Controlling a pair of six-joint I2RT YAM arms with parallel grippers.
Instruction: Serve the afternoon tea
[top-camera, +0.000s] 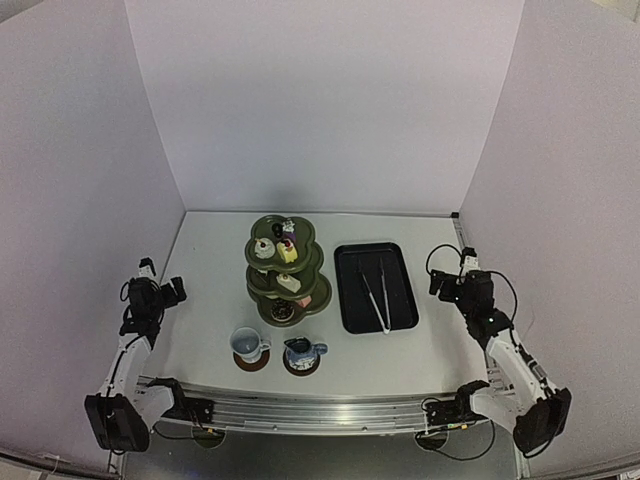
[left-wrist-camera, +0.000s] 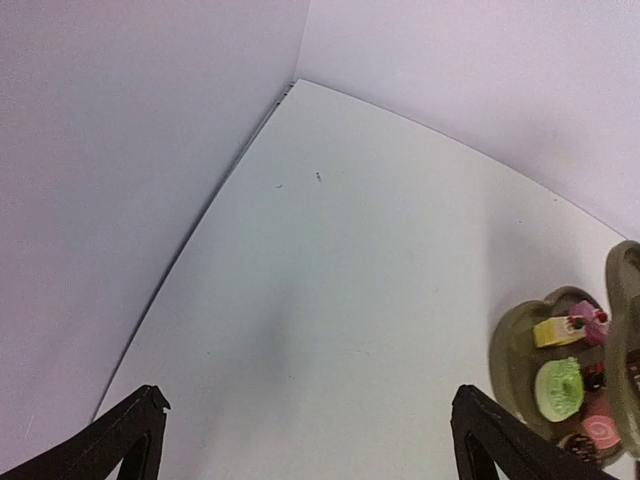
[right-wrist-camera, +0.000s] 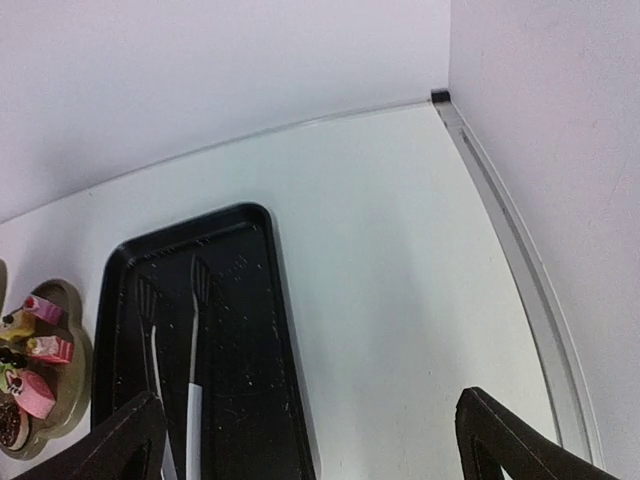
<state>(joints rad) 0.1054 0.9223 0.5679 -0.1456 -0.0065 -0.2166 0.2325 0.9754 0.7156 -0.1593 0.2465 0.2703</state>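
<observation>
The dark green three-tier stand (top-camera: 268, 290) stands mid-table with small colourful pastries (top-camera: 287, 251) on its tiers. Its edge and pastries also show in the left wrist view (left-wrist-camera: 560, 385) and the right wrist view (right-wrist-camera: 60, 400). A pale blue cup (top-camera: 247, 344) sits on a brown saucer (top-camera: 251, 364) near the front. A dark blue jug (top-camera: 301, 352) sits on the second saucer (top-camera: 300, 369). My left gripper (top-camera: 176, 291) is open and empty at the table's left edge. My right gripper (top-camera: 437, 283) is open and empty at the right edge.
A black rectangular tray (top-camera: 352, 300) lies right of the stand with metal tongs (top-camera: 376, 289) in it; both show in the right wrist view, tray (right-wrist-camera: 240, 330) and tongs (right-wrist-camera: 192, 400). White walls enclose the table on three sides. A metal rail runs along the front edge.
</observation>
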